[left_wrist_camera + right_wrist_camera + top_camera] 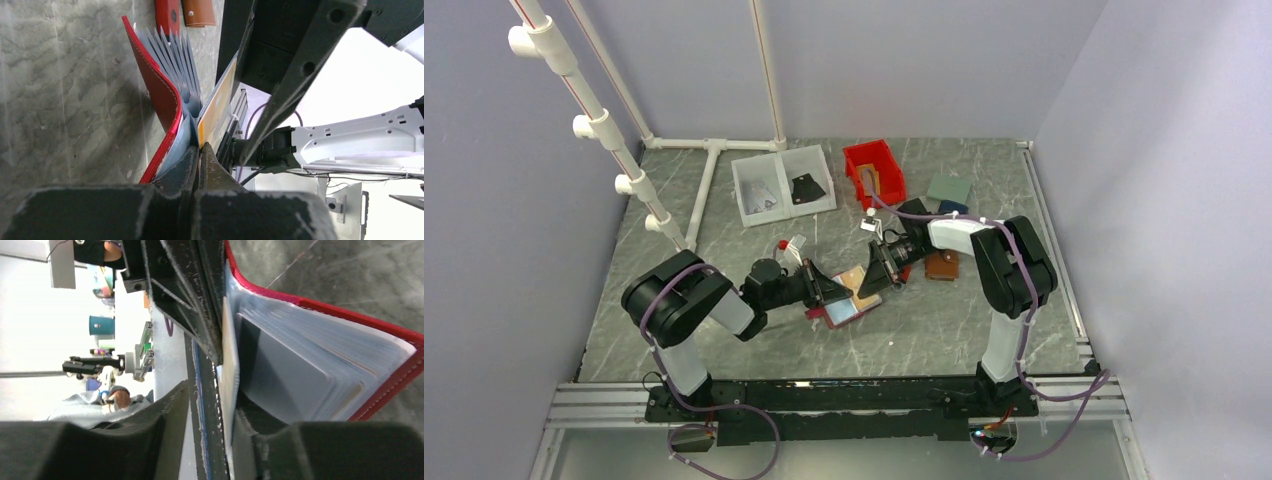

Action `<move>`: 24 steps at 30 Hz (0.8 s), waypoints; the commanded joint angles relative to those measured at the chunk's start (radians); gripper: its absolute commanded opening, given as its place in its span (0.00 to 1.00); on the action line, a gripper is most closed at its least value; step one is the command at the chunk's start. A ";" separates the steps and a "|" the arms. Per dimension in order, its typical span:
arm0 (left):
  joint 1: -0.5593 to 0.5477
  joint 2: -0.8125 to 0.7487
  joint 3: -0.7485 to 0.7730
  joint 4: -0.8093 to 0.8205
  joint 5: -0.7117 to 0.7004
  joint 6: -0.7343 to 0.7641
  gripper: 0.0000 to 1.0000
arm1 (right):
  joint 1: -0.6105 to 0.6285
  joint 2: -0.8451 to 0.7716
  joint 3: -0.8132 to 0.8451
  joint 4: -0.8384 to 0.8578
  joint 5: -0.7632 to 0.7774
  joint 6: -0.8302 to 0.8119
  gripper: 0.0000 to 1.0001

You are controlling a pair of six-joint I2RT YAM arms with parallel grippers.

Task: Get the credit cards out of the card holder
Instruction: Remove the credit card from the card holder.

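We see card holder (842,312) open, centre frame. Left gripper (200,150) clenched on its inner leaf; right gripper (212,395) parted astride orange card (217,100). No card out yet, we judge.

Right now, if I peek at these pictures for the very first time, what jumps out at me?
First, the bright red card holder lying open in the middle of the table, with the left gripper and right gripper meeting over it from either side. Up close, the left gripper pinches its inner fold, and a tan-orange card stands up among the fanned pale blue pockets.
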 commanded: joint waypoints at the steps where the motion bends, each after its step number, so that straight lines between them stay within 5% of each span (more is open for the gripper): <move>1: 0.028 -0.045 -0.001 0.066 0.122 0.075 0.00 | 0.009 0.001 0.094 -0.207 -0.037 -0.262 0.44; 6: 0.041 -0.140 -0.027 -0.102 0.180 0.204 0.00 | 0.007 -0.043 0.173 -0.487 0.019 -0.612 0.65; 15: 0.039 -0.509 0.075 -0.760 0.182 0.604 0.00 | 0.007 -0.259 0.039 -0.287 0.224 -0.597 0.79; 21: 0.037 -0.626 0.098 -0.902 0.225 0.738 0.00 | 0.007 -0.368 -0.080 -0.220 0.166 -0.770 0.99; 24: 0.019 -0.629 0.106 -0.903 0.251 0.758 0.00 | 0.007 -0.362 -0.082 -0.218 0.161 -0.789 1.00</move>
